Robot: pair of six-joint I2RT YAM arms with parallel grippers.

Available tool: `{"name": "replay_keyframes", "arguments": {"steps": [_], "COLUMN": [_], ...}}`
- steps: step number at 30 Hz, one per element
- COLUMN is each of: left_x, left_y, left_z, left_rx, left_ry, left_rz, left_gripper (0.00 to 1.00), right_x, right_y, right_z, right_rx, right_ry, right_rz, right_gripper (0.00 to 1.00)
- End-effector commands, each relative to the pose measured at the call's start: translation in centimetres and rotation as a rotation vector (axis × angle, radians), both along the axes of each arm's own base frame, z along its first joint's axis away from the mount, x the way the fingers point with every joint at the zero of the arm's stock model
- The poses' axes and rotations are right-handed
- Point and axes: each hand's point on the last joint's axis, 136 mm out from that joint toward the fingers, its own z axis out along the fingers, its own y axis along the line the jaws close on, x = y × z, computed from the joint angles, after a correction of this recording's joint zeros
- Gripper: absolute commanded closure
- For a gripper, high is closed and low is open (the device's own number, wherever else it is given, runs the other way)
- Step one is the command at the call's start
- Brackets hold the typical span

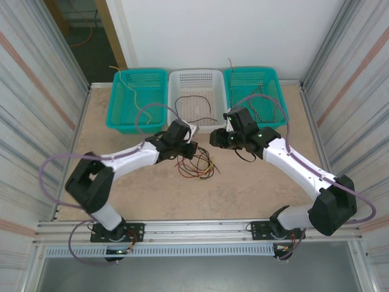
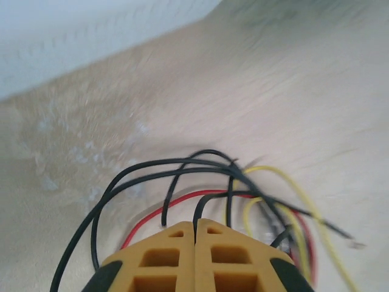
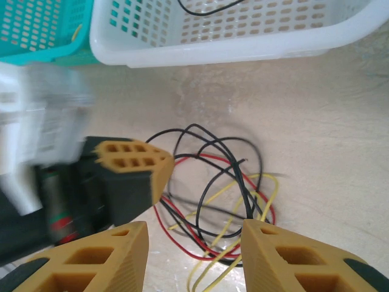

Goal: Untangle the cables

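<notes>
The cables [image 1: 197,165] lie in 1 loose tangle of red, black and yellow wire on the table [image 1: 121,194], in front of the white basket [image 1: 196,97] and between the 2 grippers.

From above, the left gripper [image 1: 188,149] sits at the tangle's left edge and the right gripper [image 1: 216,139] just beyond its upper right, but neither one's jaws can be read there. The top view also shows 2 teal baskets [image 1: 138,97] flanking the white one, each holding loose wire.

The left wrist camera shows what the top view cannot: the left gripper [image 2: 194,243] is clenched, its 2 orange pads [image 2: 164,258] pressed together, with a black strand of the cables [image 2: 231,194] running into the seam between them.

The right wrist camera shows the right gripper [image 3: 194,243] partly open, with the cables [image 3: 213,194] below the gap and nothing between its pads [image 3: 115,258]. It also catches the left gripper [image 3: 152,161] side-on, wires fanning from its tip, and a black wire [image 3: 206,9] in the white basket [image 3: 243,52]
</notes>
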Motion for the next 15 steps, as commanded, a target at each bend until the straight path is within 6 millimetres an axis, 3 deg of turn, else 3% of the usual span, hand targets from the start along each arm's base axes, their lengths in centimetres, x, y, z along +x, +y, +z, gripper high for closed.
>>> {"name": "replay_keyframes", "arguments": {"steps": [1,8,15], "left_x": [-0.9,-2.5,-3.8], "left_y": [0.0,0.9,1.0], "left_z": [6.2,13.4,20.3], "left_rx": [-0.102,-0.256,-0.43], "left_ry": [-0.085,-0.168,-0.227], "left_rz": [0.008,0.017,-0.031], "left_gripper": [1.0,1.0,1.0], "right_x": [-0.4,-1.6,-1.6], "right_y": [0.9,3.9,4.2], "right_z": [1.0,2.9,2.5], "right_rx": [0.058,0.147,0.128], "right_ry": [-0.017,-0.062,-0.062], "right_rz": [0.047,0.175,0.186], "right_gripper": [0.55,0.5,0.47]}}
